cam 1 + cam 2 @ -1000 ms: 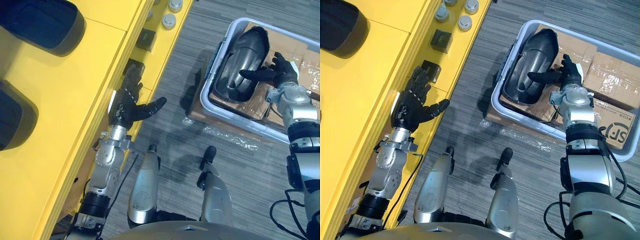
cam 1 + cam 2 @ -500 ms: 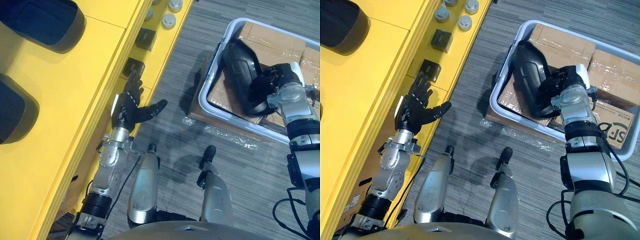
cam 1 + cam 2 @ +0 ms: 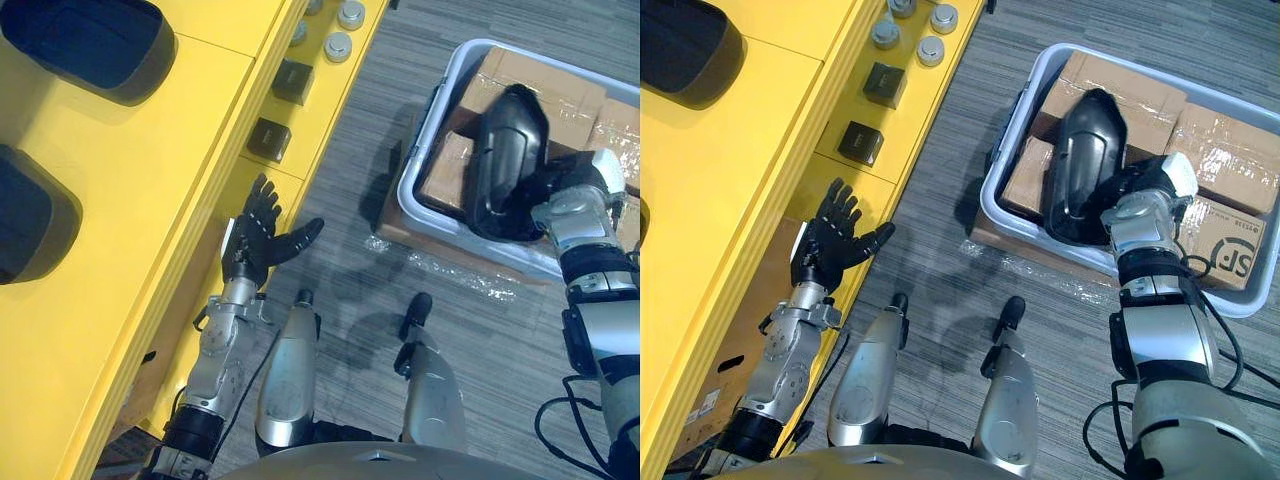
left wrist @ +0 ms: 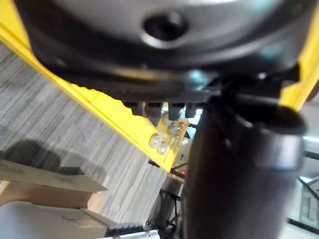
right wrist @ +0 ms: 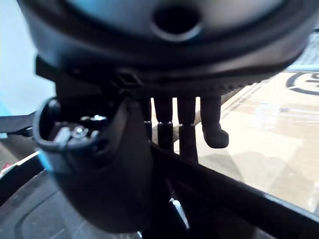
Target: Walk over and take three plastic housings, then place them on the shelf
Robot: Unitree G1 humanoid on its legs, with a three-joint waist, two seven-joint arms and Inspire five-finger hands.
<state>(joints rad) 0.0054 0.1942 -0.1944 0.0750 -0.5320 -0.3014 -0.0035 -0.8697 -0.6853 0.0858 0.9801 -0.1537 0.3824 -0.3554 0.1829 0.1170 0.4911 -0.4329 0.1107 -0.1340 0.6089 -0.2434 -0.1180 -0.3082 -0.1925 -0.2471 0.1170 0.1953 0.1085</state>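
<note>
Grey striped carpet [image 3: 350,250] runs between a yellow shelf [image 3: 150,150] on the robot's left and a pale bin [image 3: 1060,245] on its right. Nearest, the left robot hand [image 3: 250,240] hangs released, fingers spread, just beside the shelf's lower edge and holding nothing. Further out, the right robot hand [image 3: 1137,195] is grasping a dark plastic housing [image 3: 1085,160], fingers curled over one edge of the shell, which stands steeply tilted over the cardboard boxes [image 3: 1230,155] in the bin. Beyond the left robot hand, small black blocks [image 3: 268,138] and round knobs [image 3: 338,45] sit on the shelf's ledge, and two more dark shells [image 3: 85,45] [image 3: 30,215] lie on its top. The hold looks one-sided: a long, smooth shell gripped at its rim could pivot or slip as the arm swings. Its low end may also catch the bin's wall, and the idle hand could knock the shelf during the turn.
</note>
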